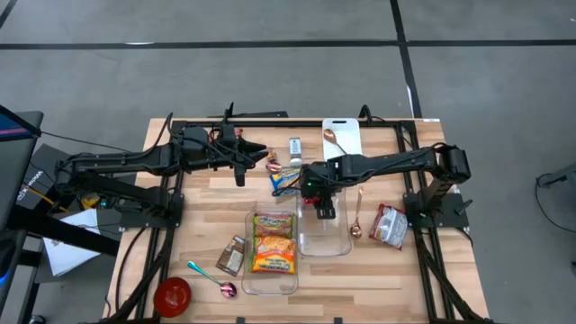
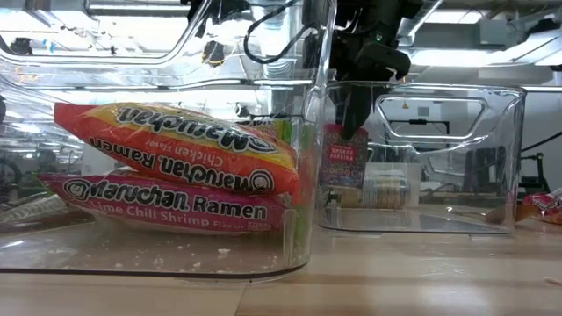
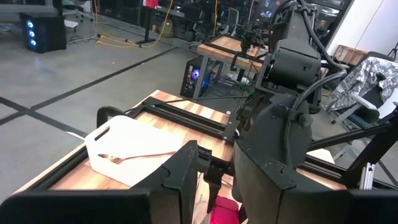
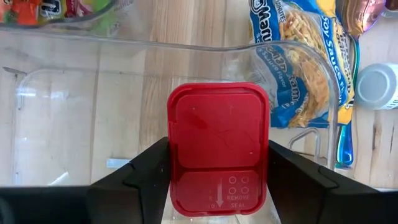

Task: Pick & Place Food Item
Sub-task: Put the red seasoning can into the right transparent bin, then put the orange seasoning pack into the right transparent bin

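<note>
A small jar with a red square lid (image 4: 217, 143) and a red label (image 2: 342, 156) is inside the right-hand clear bin (image 1: 346, 245), with my right gripper (image 1: 324, 209) opening around it. Whether its base touches the bin's floor I cannot tell. The left-hand clear bin (image 1: 248, 270) holds Maruchan ramen packs (image 2: 176, 167) stacked on its floor. My left gripper (image 1: 238, 171) hovers left of the bins, above the table. It is open by a narrow gap (image 3: 214, 168) and holds nothing. My right gripper has the jar between its two fingers, one on each of two opposite sides of the top, just under the red lid's edges (image 4: 176, 158). The fingers (image 4: 149, 168) come steeply from above, pointing down. The jar is upright below them inside the clear bin.
A blue ramen pack (image 4: 292, 68) and a small white-capped shaker (image 4: 379, 84) lie just beyond the bin's far wall. A copper spoon (image 1: 357, 216) and a red packet (image 1: 390, 225) lie to its right. Farther off are a white cutting board (image 1: 346, 135), a red bowl (image 1: 173, 295) and a teal spoon (image 1: 209, 277).
</note>
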Controlling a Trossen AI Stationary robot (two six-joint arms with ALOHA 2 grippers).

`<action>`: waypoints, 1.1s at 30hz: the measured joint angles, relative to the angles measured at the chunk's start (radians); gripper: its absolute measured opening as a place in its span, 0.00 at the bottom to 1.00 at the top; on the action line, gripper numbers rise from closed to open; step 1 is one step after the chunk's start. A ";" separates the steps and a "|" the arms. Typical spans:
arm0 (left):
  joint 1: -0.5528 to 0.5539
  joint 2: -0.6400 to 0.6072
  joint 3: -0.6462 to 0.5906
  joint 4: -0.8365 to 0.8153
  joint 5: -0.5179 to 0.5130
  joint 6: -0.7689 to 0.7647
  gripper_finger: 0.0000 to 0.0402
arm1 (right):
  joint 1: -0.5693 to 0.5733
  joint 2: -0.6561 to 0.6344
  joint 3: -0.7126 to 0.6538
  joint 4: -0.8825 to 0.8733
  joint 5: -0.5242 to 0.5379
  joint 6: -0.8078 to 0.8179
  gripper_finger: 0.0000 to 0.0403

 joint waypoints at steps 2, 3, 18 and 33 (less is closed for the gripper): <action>0.000 0.000 0.000 0.000 0.000 0.000 0.25 | 0.000 0.000 0.000 0.007 0.019 0.000 0.58; 0.000 0.000 0.000 0.000 0.000 0.000 0.25 | 0.000 0.000 0.000 0.013 0.032 0.000 0.59; 0.000 0.000 0.000 0.001 0.000 -0.001 0.25 | -0.039 -0.040 0.001 -0.023 0.038 0.057 0.66; -0.046 0.000 0.000 -0.068 0.057 -0.087 0.25 | -0.016 -0.463 0.001 -0.046 0.054 0.372 0.66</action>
